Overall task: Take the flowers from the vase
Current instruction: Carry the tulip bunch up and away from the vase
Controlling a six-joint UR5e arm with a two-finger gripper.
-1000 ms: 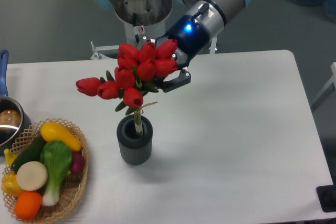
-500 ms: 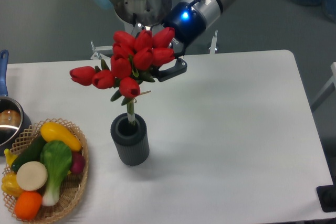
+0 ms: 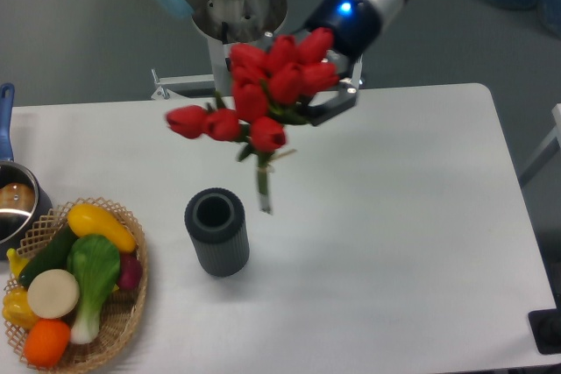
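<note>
The flowers (image 3: 263, 94), a bunch of red tulip buds with green leaves, hang in the air above the table with their stems (image 3: 263, 188) clear of the vase. My gripper (image 3: 324, 98) is shut on the bunch from the right side, its fingers partly hidden behind the buds. The vase (image 3: 216, 232), a dark grey ribbed cylinder, stands upright on the white table below and left of the stems, its round mouth holding nothing.
A wicker basket (image 3: 123, 317) of yellow, green and orange produce sits at the front left. A steel pot (image 3: 16, 203) with a blue handle stands at the left edge. The robot base (image 3: 237, 15) is behind the table.
The gripper has lifted the flowers up and to the right, and the stems have come out of the vase. The vase stays where it was half a second ago.
</note>
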